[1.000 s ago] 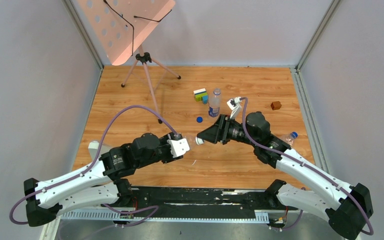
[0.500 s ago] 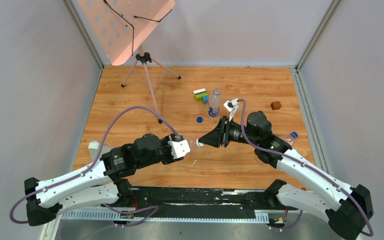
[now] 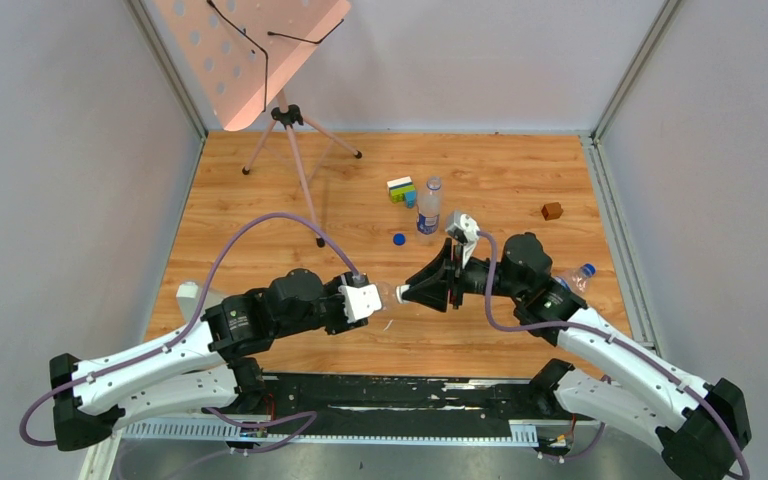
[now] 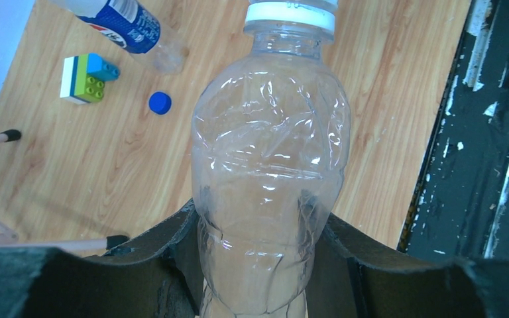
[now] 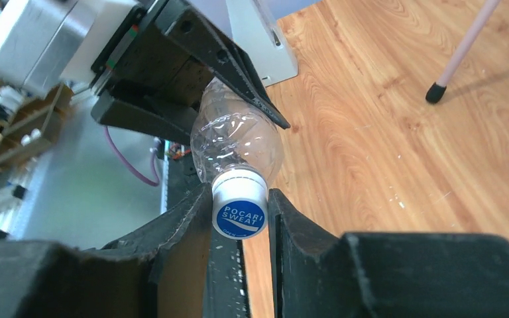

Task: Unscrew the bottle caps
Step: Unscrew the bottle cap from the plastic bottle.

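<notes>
Where right gripper point(image 5: 238, 200) clamps, cap point(image 5: 240, 213) reads POCARI SWEAT.

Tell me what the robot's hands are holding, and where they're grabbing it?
Both hold one clear bottle. The left gripper clamps its lower body; the right gripper pinches its white cap.

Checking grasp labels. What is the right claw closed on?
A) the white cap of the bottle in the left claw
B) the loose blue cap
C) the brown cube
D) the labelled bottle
A: the right wrist view shows the right claw pinching the white cap of the clear bottle held by the left claw; the blue cap lies loose, untouched.
</notes>
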### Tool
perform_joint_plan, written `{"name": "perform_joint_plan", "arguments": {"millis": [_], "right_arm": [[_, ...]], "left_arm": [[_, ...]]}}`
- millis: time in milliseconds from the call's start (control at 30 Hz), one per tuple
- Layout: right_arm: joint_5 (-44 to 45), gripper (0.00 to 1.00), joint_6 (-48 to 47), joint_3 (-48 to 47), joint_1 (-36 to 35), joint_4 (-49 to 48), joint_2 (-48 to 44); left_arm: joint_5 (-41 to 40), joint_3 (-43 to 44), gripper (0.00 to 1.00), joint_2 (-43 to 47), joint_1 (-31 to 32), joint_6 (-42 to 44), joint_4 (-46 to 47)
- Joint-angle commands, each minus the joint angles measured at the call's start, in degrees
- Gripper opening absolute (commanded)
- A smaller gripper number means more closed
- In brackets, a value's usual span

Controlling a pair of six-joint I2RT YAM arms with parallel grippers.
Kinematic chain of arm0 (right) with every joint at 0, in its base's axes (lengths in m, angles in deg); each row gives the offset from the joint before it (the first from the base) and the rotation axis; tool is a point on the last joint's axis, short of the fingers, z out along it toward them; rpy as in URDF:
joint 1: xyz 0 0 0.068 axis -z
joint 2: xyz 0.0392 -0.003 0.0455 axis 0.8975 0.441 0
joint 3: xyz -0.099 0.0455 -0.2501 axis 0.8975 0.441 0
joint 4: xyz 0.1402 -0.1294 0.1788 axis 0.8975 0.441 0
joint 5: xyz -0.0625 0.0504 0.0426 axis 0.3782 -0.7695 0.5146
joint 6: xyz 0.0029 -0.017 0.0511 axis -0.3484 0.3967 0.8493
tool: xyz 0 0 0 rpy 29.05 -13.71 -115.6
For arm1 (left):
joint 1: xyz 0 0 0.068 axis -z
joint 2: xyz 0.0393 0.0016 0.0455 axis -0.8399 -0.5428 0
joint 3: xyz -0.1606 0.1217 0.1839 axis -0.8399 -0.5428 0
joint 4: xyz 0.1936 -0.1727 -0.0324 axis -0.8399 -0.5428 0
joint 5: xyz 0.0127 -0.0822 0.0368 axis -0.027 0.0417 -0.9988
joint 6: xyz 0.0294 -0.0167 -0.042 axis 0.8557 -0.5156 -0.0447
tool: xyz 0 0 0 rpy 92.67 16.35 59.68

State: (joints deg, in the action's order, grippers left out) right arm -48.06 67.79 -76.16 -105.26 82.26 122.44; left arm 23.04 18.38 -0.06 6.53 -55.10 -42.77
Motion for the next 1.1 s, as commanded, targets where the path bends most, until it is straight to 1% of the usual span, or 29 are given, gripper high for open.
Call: {"name": "perform_joint_plan", "arguments": {"millis": [0, 200, 267, 333, 367, 400, 500, 567, 700, 767, 833, 867, 933, 1000, 1033, 1067], "right_arm": [[-5.5, 0.14, -13.4, 2.7, -0.1, -4.6, -3.0], [-5.0, 0.15, -26.5, 4.9, -0.2, -5.0, -6.5], [-4.2, 0.17, -29.2, 5.3, -0.1, -5.1, -7.3], [-2.4, 0.17, -29.8, 5.2, -0.1, -4.7, -8.2], [-2.2, 0.2, -29.7, 5.2, -0.1, -4.4, -8.5], [-2.2, 0.25, -29.7, 5.2, -0.1, -4.2, -8.9], [-0.8, 0.46, -27.9, 5.8, -0.1, -4.6, -10.6], [1.3, 0.57, -24.7, 6.5, -0.1, -5.8, -12.2], [5.8, 0.71, -17.2, 8.2, -0.1, -8.4, -17.0], [9.0, 0.79, -11.8, 9.0, -0.1, -8.6, -18.9], [13.2, 0.81, -6.0, 9.3, -0.1, -7.4, -19.9], [17.2, 0.83, -2.5, 8.9, -0.1, -6.0, -19.7], [23.9, 0.83, 5.7, 7.1, -0.1, -1.2, -18.2], [28.9, 0.79, 15.7, 4.3, 0.0, 4.4, -14.3], [28.6, 0.76, 19.7, 3.4, 0.3, 6.1, -12.5], [26.5, 0.74, 22.8, 2.7, 0.7, 6.6, -10.7]], "left_arm": [[1.3, 2.1, 0.0, 0.2, -0.2, -3.5, 1.4], [4.5, 3.0, 0.0, -0.1, -0.2, -4.9, -0.2], [5.4, 3.1, 0.0, -0.5, -0.2, -5.1, -0.3], [5.3, 3.0, 0.0, -0.9, -0.2, -5.1, -0.3], [5.2, 3.0, 0.0, -1.2, -0.2, -5.0, -0.1], [5.1, 2.9, 0.0, -1.4, -0.2, -4.7, 0.0], [5.0, 3.0, 0.0, -2.3, -0.2, -3.7, 0.2], [4.8, 3.3, 0.0, -3.0, -0.2, -2.9, 0.2], [3.7, 4.5, 0.0, -4.7, -0.2, -1.9, -1.2], [3.2, 5.4, 0.0, -5.5, -0.2, -2.1, -2.0], [3.2, 5.5, 0.0, -5.8, -0.2, -1.9, -1.6], [3.2, 5.1, 0.0, -5.7, -0.2, -1.8, -0.8], [0.8, 4.4, 0.0, -5.3, -0.2, -1.2, 1.0], [-0.8, 3.6, 0.0, -4.7, -0.2, -0.4, 2.7], [-1.9, 3.4, 0.0, -4.6, -0.2, 0.1, 3.2], [-2.4, 2.9, 0.0, -4.2, -0.2, 0.3, 4.4]]}}
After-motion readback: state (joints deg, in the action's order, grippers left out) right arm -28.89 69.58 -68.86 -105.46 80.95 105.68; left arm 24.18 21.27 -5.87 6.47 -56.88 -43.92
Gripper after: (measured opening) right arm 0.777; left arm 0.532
